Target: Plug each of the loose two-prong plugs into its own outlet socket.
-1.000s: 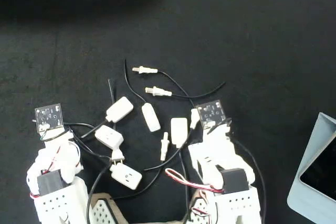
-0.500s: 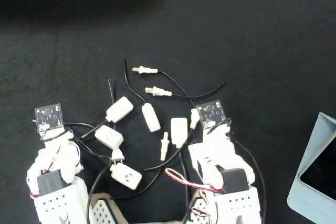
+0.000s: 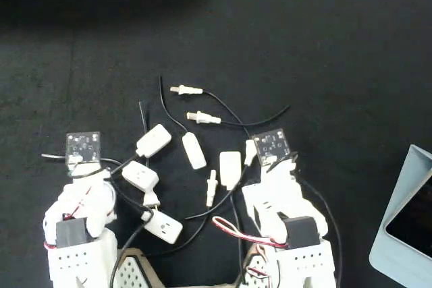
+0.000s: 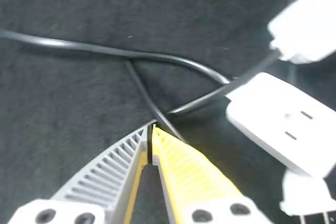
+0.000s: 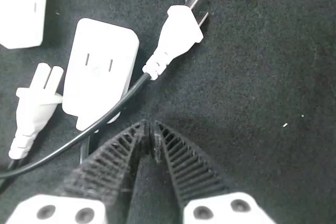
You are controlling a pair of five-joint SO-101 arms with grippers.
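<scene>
Black cloth covers the table (image 3: 324,52), seen from above with two white arms at its near edge. Five white sockets (image 3: 154,140) and five white plugs (image 3: 185,90) on thin black cords (image 3: 223,102) lie scattered ahead of the arms and between them.

The left jaws (image 4: 150,132), one grey and one yellow, are closed with their tips together. A thin cord runs right up to the tips, and it is unclear whether they pinch it. Just ahead and to their right lies a near socket (image 4: 283,124), slots facing up, with a plug body (image 4: 307,203) beside its end.

The right jaws (image 5: 150,129), both black, are closed and hold nothing. Just ahead of them lies a pronged plug (image 5: 178,30), its two prongs pointing away. To their left sits a flat socket (image 5: 100,72), slots up.

The overhead view takes in the two plugs farthest from both jaws and a blue-grey case (image 3: 405,220) at the table's right edge. The wrist views bring out slots and prongs.
</scene>
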